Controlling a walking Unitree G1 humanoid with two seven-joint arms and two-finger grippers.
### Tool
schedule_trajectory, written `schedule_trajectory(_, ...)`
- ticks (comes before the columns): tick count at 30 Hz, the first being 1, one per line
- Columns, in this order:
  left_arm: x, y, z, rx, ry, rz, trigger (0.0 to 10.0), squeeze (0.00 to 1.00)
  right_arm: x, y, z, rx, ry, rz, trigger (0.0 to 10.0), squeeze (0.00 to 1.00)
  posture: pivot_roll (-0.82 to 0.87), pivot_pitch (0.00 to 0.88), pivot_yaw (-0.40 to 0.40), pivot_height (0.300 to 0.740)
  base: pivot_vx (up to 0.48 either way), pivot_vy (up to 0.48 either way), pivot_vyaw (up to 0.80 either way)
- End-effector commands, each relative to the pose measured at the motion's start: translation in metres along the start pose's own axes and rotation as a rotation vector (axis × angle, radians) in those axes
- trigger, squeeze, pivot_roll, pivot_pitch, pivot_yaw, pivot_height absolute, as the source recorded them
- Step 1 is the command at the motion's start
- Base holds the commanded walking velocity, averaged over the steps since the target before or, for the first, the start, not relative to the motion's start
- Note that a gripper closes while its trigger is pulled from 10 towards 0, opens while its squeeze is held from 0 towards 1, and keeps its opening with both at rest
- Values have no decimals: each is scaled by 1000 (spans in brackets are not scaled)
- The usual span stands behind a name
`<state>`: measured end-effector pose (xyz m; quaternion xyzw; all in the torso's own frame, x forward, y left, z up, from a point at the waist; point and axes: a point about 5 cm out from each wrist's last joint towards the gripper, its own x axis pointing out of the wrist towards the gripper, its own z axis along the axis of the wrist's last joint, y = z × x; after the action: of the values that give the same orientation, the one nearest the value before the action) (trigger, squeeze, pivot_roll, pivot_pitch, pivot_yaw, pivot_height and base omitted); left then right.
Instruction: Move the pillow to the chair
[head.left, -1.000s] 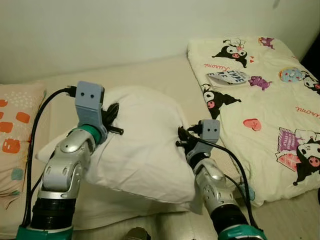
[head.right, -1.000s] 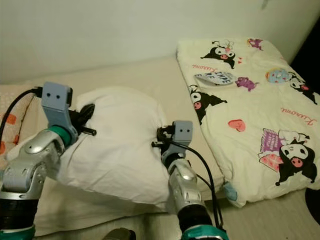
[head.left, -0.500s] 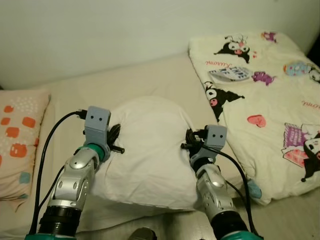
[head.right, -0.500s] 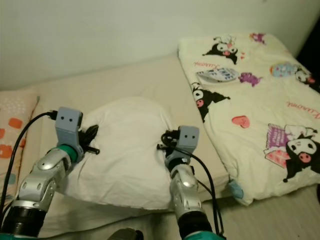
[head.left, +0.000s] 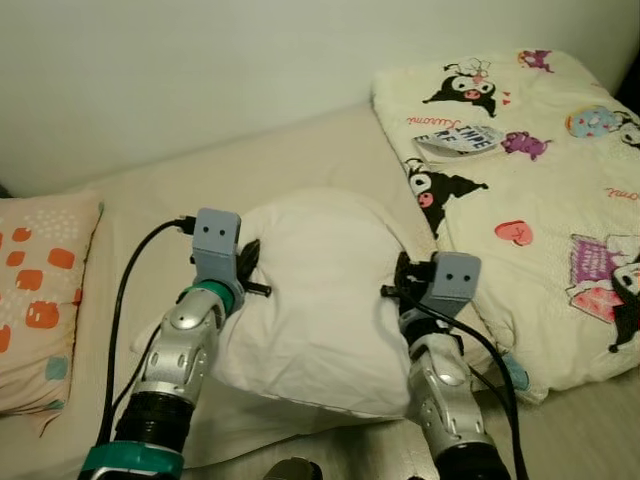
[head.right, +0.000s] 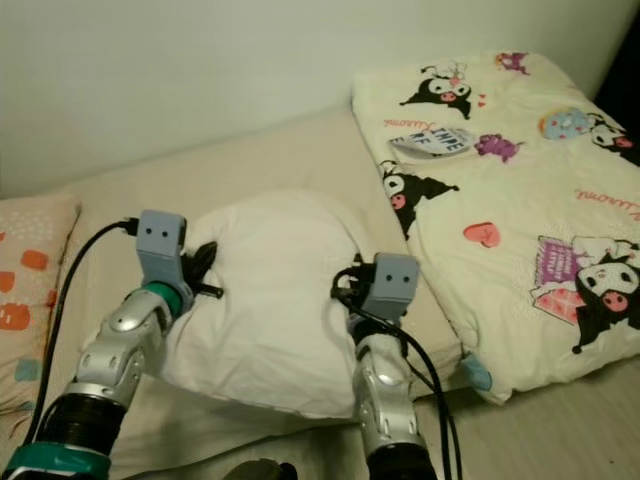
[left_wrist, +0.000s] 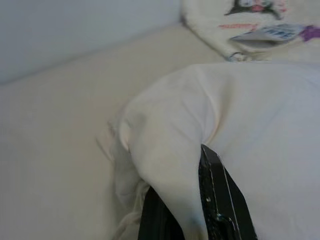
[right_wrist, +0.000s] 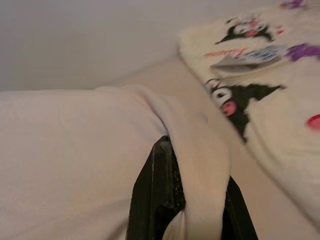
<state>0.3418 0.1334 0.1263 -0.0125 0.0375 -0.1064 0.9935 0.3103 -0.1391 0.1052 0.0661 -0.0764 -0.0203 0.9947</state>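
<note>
A plump white pillow (head.left: 315, 290) hangs between my two arms above the cream bed (head.left: 300, 160). My left gripper (head.left: 247, 268) is shut on a fold at the pillow's left side. In the left wrist view, white fabric (left_wrist: 175, 165) is pinched between the black fingers (left_wrist: 220, 200). My right gripper (head.left: 398, 285) is shut on the pillow's right edge. The right wrist view has a strip of pillow cloth (right_wrist: 200, 165) clamped between its fingers (right_wrist: 155, 195). No chair can be made out.
A cartoon-print quilt (head.left: 540, 190) covers the bed's right side, with a small printed packet (head.left: 462, 138) lying on it. An orange-patterned pillow (head.left: 35, 290) lies at the left. A pale wall (head.left: 250, 60) runs behind the bed. Floor (head.left: 590, 430) lies at the lower right.
The whole view has shifted as the camera moved. Both grippers have kept their hold on the pillow, and it now sits lower and nearer the middle of the picture.
</note>
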Motion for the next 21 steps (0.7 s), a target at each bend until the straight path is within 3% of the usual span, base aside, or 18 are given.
schedule_trajectory(1, -4, 10, -3, -17, -16, 46, 10000, 0, 2, -5, 16, -3, -74, -26, 10000, 0, 77, 21, 194, 740, 0, 0, 0)
schedule_trajectory(4, -4, 8, -8, -44, -1, 45, 10000, 0, 3, -11, 20, -28, -76, -20, 10000, 0, 72, 27, 155, 740, 0, 0, 0)
schedule_trajectory(9, -6, 4, -13, -18, 17, 4, 10000, 0, 5, -15, 19, -30, -47, -14, 10000, 0, 103, 28, 115, 740, 0, 0, 0)
schedule_trajectory(12, -10, 9, 6, -17, -77, -13, 10000, 0, 10, -7, 21, 26, -40, 2, 10000, 0, 112, 30, 102, 740, 0, 0, 0)
schedule_trajectory(16, -10, 12, 14, -11, -116, -3, 10000, 0, 12, -3, 23, 42, -46, 16, 10000, 0, 117, 29, 100, 740, 0, 0, 0)
schedule_trajectory(19, -10, 19, 41, 5, -218, 32, 10000, 0, 18, 9, 29, 66, -46, 69, 10000, 0, 122, 22, 104, 740, 0, 0, 0)
schedule_trajectory(21, -10, 19, 41, 5, -218, 32, 10000, 0, 18, 9, 29, 66, -46, 69, 10000, 0, 122, 22, 104, 740, 0, 0, 0)
